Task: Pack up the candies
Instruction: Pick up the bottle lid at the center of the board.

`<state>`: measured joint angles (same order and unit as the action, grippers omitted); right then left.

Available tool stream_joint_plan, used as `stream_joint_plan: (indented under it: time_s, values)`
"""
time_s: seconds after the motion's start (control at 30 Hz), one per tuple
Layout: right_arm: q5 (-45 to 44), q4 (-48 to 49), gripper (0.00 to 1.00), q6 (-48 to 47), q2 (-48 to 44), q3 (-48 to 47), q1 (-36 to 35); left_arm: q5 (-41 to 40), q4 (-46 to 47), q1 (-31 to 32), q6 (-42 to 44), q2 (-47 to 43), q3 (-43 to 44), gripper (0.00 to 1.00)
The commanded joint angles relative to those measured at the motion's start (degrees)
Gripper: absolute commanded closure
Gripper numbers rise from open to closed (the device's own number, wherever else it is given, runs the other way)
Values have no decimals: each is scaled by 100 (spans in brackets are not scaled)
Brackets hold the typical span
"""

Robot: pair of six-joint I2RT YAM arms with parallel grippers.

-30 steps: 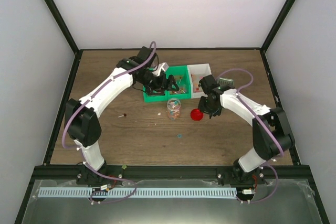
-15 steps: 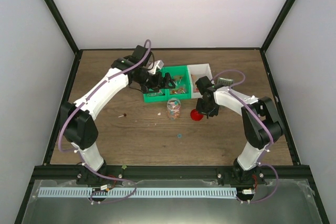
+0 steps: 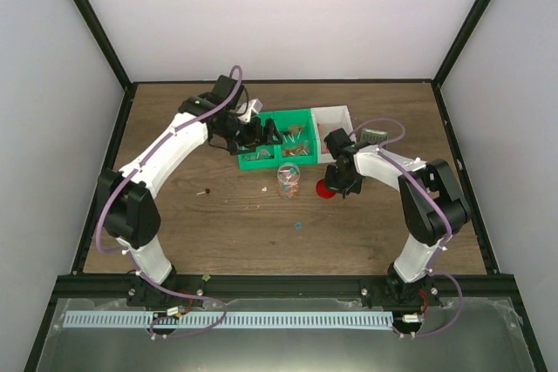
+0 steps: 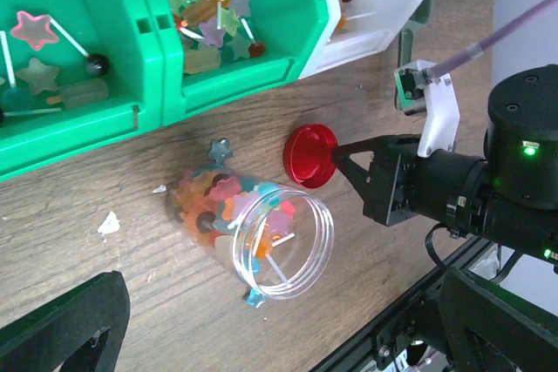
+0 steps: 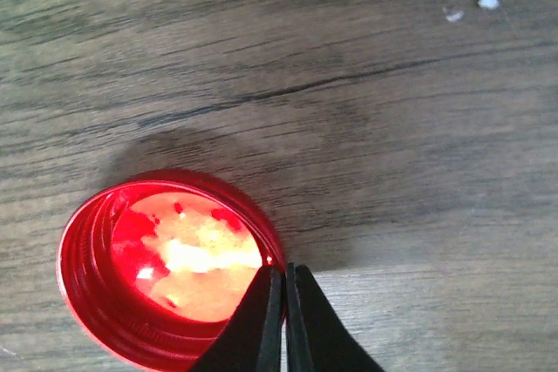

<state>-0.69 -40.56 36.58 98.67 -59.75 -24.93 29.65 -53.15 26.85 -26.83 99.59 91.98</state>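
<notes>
The left arm has drawn back over the bins; the right hand has closed in on the lid. It now pinches the lid's rim by the fingertips; the left hand gapes, holding nothing. Candies fill the jar nearby. So thin a pinch may slip, dropping the lid against the jar.

candies in jar | jar before bins | lid right of jar
</notes>
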Motion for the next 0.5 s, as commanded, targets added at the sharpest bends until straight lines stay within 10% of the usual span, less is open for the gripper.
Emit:
stream_joint_plan:
  time_s: [0.0,0.47]
  values:
    - [7,70,99,-36,-38,27,3,-13,125,-112,-93,-246,-154,2]
    - [21,-372,99,-37,-985,-396,10,425,885,-530,-531,-536,-674,2]
